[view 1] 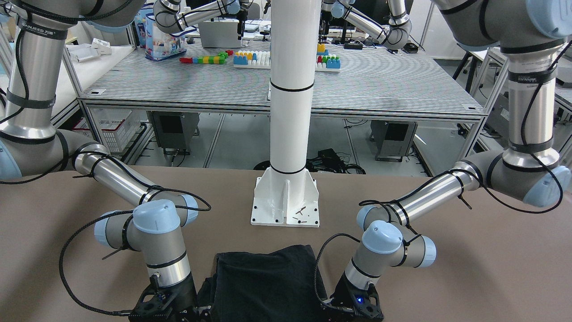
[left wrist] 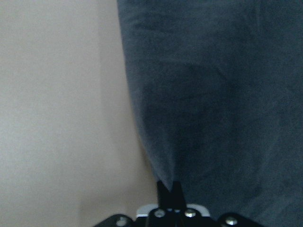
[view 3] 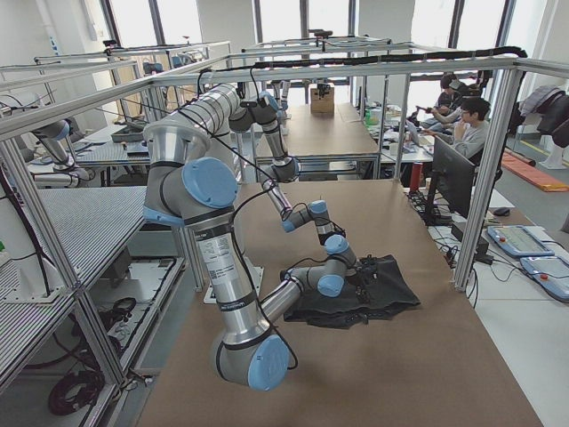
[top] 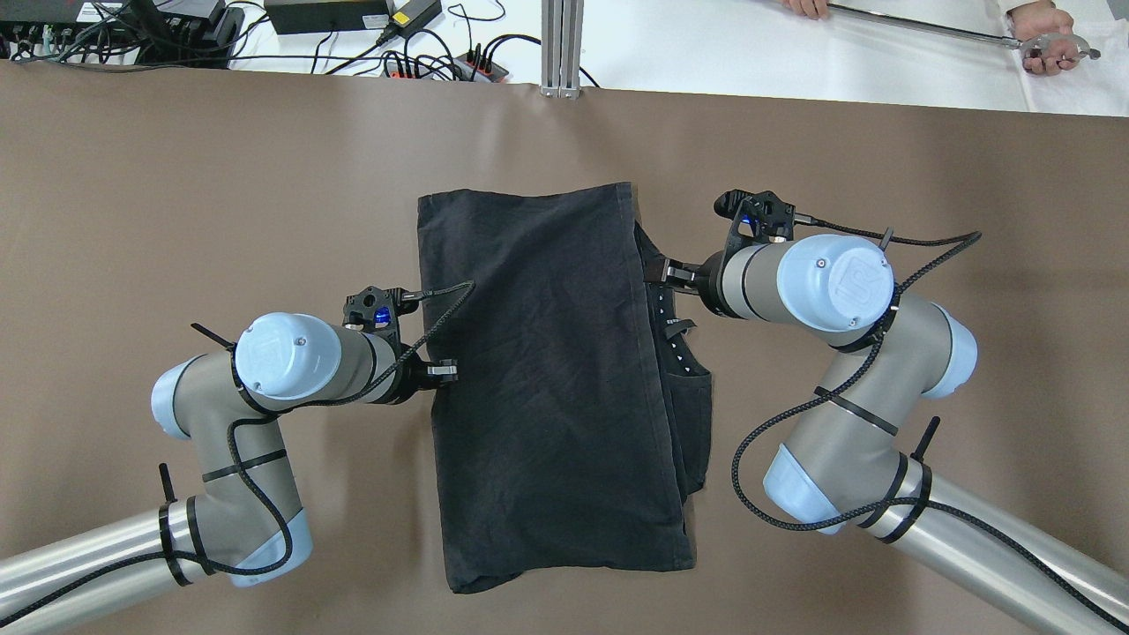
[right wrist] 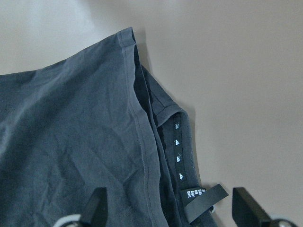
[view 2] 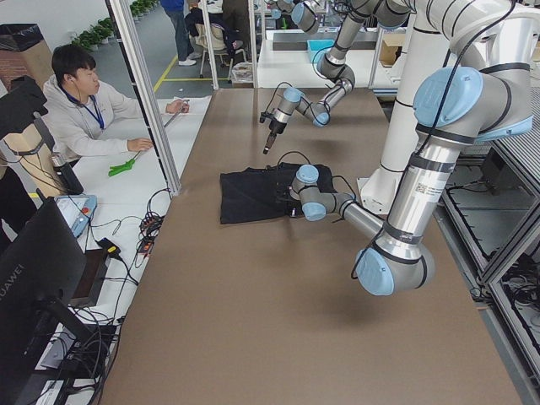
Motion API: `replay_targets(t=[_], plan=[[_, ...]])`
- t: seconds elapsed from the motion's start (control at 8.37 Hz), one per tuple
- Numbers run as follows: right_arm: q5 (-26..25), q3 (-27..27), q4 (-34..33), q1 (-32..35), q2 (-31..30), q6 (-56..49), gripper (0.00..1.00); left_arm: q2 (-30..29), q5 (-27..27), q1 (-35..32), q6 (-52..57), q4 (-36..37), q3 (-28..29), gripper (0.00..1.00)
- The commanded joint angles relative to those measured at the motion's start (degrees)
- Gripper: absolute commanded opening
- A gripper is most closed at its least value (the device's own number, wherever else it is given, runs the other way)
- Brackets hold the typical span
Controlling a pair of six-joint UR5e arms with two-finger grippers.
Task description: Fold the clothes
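The clothes (top: 547, 353) lie flat mid-counter (top: 176, 176), long axis running near to far, with one arm at each long edge. The left jaws are together, apparently pinching the left hem. The right jaws are apart, straddling the layered right edge from above, so both sides look within reach.

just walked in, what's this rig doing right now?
Both arms are at a black garment lying on the brown table. It looks partly folded, with a top layer lying over the collar side. The left gripper sits at the garment's left edge with its fingers together; whether it pinches cloth is unclear. The right gripper is open at the opposite edge, straddling the label strip. The cloth lies flat.
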Motion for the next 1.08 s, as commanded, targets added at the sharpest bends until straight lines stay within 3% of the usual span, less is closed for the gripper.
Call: replay_targets(t=[0.0,0.6,0.72,0.84,0.96], plan=[[0.0,-0.2,0.0,-0.1,-0.1,0.3,0.93,0.6,-0.7,-2.4,4.8,0.0,0.0,0.00],[-0.2,-0.2,0.1,-1.1,-0.1,0.5,0.93,2.0,-1.0,-6.3,11.3,0.4,0.6,0.00],[-0.2,-0.2,0.1,-1.2,-0.1,0.4,0.93,2.0,-1.2,-6.4,11.3,0.2,0.4,0.42],[-0.2,-0.2,0.1,-1.2,-0.1,0.4,0.93,2.1,-1.3,-6.6,11.3,0.1,-0.3,0.99],[-0.2,-0.2,0.1,-1.2,-0.1,0.5,0.94,3.2,-2.2,-7.7,11.3,0.4,-3.7,1.00]])
